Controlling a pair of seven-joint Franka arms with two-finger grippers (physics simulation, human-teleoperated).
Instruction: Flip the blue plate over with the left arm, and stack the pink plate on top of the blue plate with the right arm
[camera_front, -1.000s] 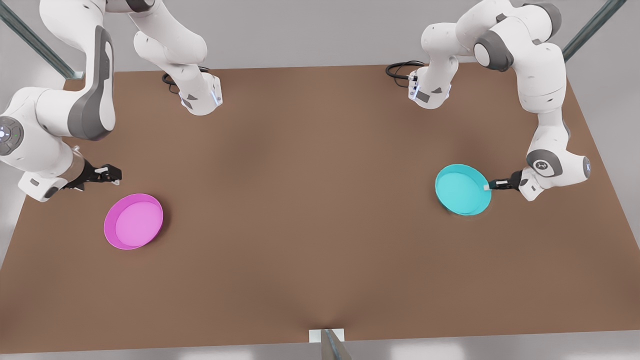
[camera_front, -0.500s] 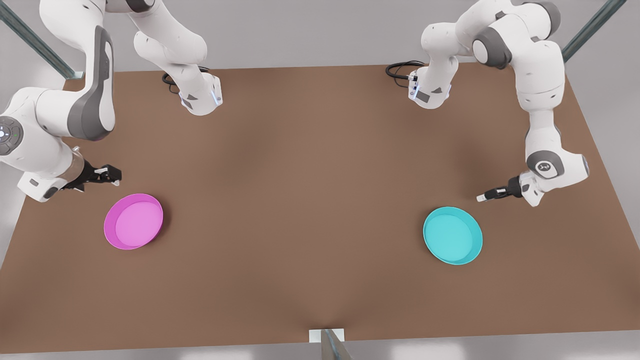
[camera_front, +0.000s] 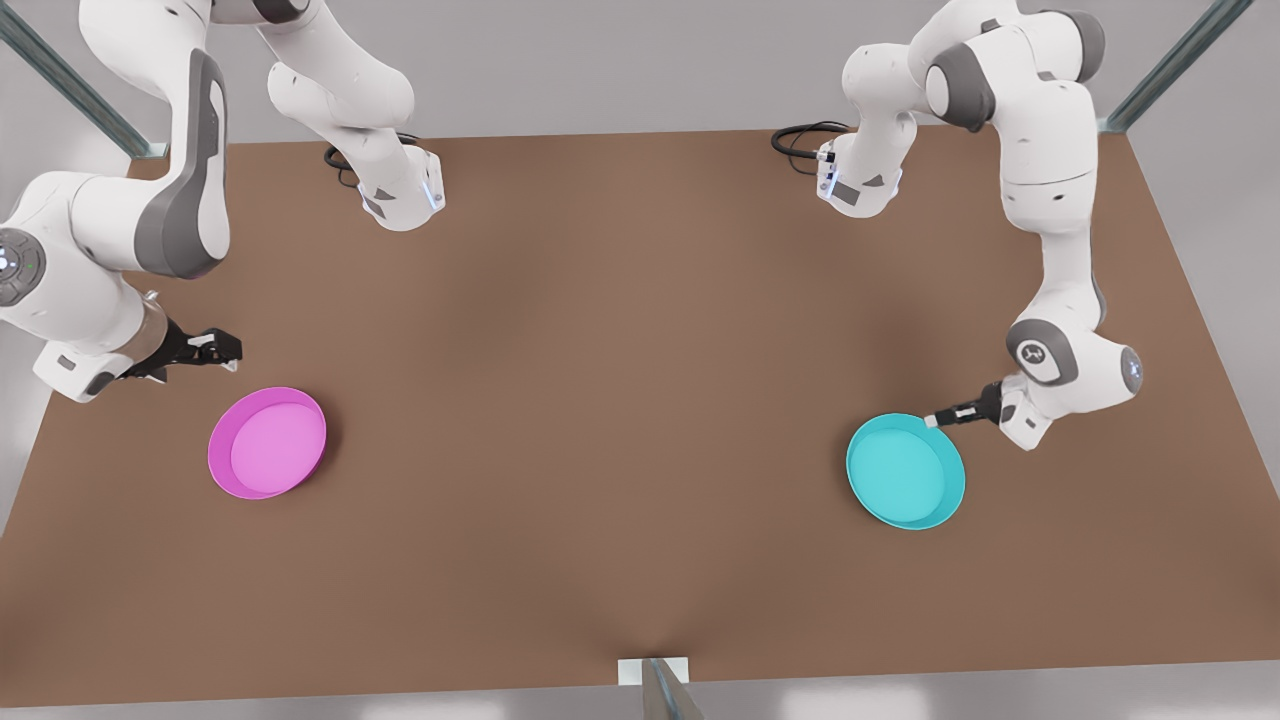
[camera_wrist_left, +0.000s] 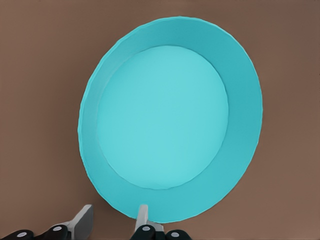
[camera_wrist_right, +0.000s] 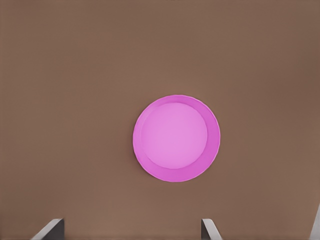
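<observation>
Brown worktop stretches before you, flat and plain, with two white robot arms mounted along its far edge and grey floor around it.

Near the edge at the front view's right, the blue plate lies flat on the worktop with its hollow side facing up, so you can judge the flip as not yet done. The left gripper sits at the plate's far rim, low over the surface. In the left wrist view, its fingers are parted, one outside the rim and one over the rim's inner slope, and they grasp nothing yet; the blue plate lies directly ahead of them.

Near the opposite edge, at the front view's left, the pink plate also lies flat and hollow side up, well apart from the blue one. The right gripper hangs just beyond it, toward the far edge, and waits. In the right wrist view its fingers stand wide apart, empty, with the pink plate below.

You can take both steps as still ahead: first gripping and turning the blue plate, then carrying the pink plate across the worktop to stack it.
</observation>
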